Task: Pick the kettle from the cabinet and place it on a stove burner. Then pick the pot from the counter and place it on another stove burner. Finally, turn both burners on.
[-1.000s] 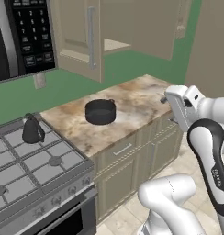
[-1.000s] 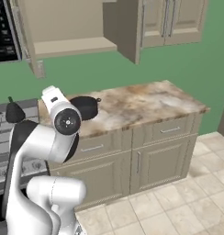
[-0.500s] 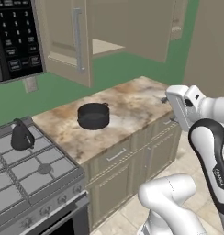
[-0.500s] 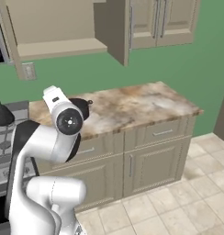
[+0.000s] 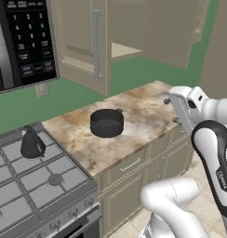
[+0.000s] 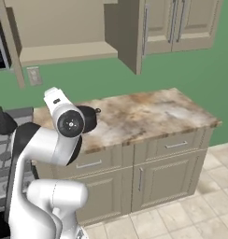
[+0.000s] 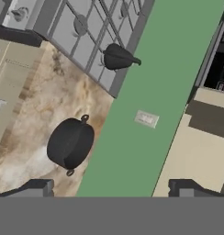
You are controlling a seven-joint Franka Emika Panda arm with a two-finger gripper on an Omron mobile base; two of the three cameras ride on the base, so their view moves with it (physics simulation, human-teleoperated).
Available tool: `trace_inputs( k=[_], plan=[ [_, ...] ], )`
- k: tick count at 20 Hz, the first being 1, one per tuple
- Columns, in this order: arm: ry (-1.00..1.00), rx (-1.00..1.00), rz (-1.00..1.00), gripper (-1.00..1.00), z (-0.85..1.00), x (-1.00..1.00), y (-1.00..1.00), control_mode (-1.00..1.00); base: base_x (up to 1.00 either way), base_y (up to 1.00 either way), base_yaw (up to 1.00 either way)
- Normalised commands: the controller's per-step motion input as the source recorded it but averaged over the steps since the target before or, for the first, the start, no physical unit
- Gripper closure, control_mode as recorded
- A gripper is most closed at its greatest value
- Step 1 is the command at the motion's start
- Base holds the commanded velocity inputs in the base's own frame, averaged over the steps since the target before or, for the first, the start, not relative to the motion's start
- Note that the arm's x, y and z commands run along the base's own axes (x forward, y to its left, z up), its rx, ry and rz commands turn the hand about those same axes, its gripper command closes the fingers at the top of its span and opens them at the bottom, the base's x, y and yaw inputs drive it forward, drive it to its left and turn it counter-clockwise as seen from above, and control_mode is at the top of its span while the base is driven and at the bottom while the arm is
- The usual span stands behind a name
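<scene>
The small black kettle (image 5: 32,144) stands on the back right burner of the silver stove (image 5: 22,186); it also shows as the kettle (image 7: 117,57) and the kettle (image 6: 3,123). The wide dark pot (image 5: 106,123) sits lidless on the marbled counter (image 5: 143,116), right of the stove. My gripper (image 5: 173,110) hovers in front of the counter, well apart from the pot (image 7: 70,143). The gripper (image 7: 111,188) is open, with nothing between its fingertips (image 7: 38,187). My hand hides part of the pot (image 6: 91,116). The cabinet (image 5: 83,42) door hangs open.
A black microwave (image 5: 22,42) hangs over the stove. A wall socket (image 7: 146,118) sits on the green wall. Free burners (image 5: 55,179) lie in front of the kettle. Drawers and doors (image 6: 167,163) run below the counter, above tiled floor (image 6: 200,214).
The whole picture has shifted, so the base has moved closer to the counter. The arm keeps its pose and the gripper stays open. Kettle and pot rest where they were.
</scene>
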Motion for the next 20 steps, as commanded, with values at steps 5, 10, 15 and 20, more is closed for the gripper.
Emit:
trace_inputs(
  k=[5, 10, 15, 20],
  plan=[
    [0.00, 0.00, 0.00, -1.00, 0.00, 0.00, 0.00, 1.00, 0.61, 0.00, 0.15],
    [0.00, 0.00, 0.00, -1.00, 0.00, 0.00, 0.00, 1.00, 0.63, 0.00, 0.15],
    [0.00, 0.00, 0.00, -1.00, 0.00, 0.00, 0.00, 1.00, 0.68, -0.08, 0.17],
    [0.00, 0.00, 0.00, -1.00, 0.00, 0.00, 0.00, 1.00, 0.40, -0.03, 0.11]
  ],
)
